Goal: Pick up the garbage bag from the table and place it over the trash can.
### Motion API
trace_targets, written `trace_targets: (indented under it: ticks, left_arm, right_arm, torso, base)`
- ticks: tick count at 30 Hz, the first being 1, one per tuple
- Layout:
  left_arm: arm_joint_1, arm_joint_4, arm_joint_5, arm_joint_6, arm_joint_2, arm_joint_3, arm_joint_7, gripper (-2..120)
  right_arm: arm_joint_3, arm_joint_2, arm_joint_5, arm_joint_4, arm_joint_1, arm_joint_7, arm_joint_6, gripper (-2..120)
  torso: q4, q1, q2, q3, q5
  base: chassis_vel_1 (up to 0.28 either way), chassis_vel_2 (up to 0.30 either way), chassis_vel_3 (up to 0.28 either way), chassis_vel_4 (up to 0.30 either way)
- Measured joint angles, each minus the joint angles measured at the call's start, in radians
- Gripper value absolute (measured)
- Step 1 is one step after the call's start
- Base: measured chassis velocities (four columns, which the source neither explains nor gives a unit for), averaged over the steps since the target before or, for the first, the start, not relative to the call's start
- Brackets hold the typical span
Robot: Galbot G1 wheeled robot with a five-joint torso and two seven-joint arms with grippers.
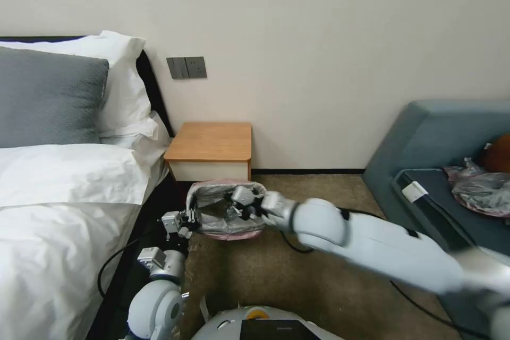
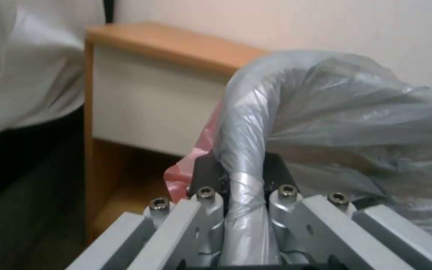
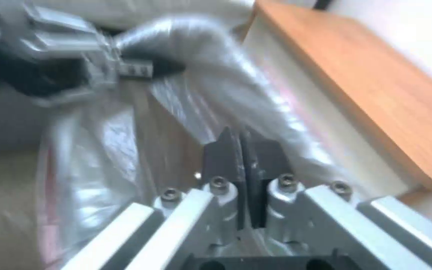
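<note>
Scene: bedroom corner, bed [image 1: 64,196] at robot's left, blue sofa [image 1: 441,143] at right, carpet between.
Bench: small orange-brown nightstand [image 1: 210,141] w/ white drawer front, against the wall; top bare.
Can: on the floor just in front of the bench, lower than it; body mostly hidden under plastic.
Bag: grey crinkly bag [image 1: 223,212] w/ pink rim, draped over the can's mouth, pink edge showing along the near and far sides; no longer on the bench.
Left tool: left tool [image 1: 189,219] at the can's left rim, clenched on a fold of bag wrapped over that rim; left wrist view shows the plastic [image 2: 326,112] pinched between its dark pads [image 2: 203,170], bench drawer front [image 2: 151,105] just behind.
Right tool: right tool [image 1: 234,207] reaches in from the right, low over the can's mouth, pads [image 3: 226,153] pressed together w/ bag film around them; cannot tell if film is caught between. The other tool [image 3: 76,56] shows across the opening.
Extras: wall switch plate [image 1: 186,67] above the bench; more crumpled bags [image 1: 478,191] on the sofa.
</note>
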Motion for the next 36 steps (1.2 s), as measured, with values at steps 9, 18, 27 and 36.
trace_targets:
  ticks: [9, 18, 27, 36]
  left_arm:
    - [0.043, 0.011, 0.012, 0.054, -0.02, 0.0, -0.097, 5]
    - [0.037, 0.032, 0.0, 0.104, 0.009, 0.049, -0.138, 5]
    - [0.043, 0.038, -0.057, 0.156, 0.055, 0.137, -0.173, 5]
    - [0.019, 0.055, -0.073, 0.211, 0.081, 0.214, -0.225, 5]
  right_arm:
    - [0.169, -0.022, -0.206, 0.044, -0.366, 0.269, 0.189, 41]
    - [0.478, 0.129, -0.474, 0.01, -0.777, 0.229, 0.304, 72]
    - [0.721, 0.356, -0.708, 0.052, -1.142, 0.166, 0.433, 99]
    - [0.818, 0.438, -0.774, 0.083, -1.278, 0.171, 0.497, 100]
  torso:
    - [0.0017, 0.0, 0.0, 0.0, 0.0001]
    - [-0.0006, 0.0, 0.0, 0.0, -0.0003]
    - [0.0002, 0.0, 0.0, 0.0, -0.0005]
    - [0.0003, 0.0, 0.0, 0.0, -0.0003]
  base:
    - [0.0, 0.0, 0.0, 0.0]
    - [0.0, 0.0, 0.0, 0.0]
    - [0.0, 0.0, 0.0, 0.0]
    - [0.0, 0.0, 0.0, 0.0]
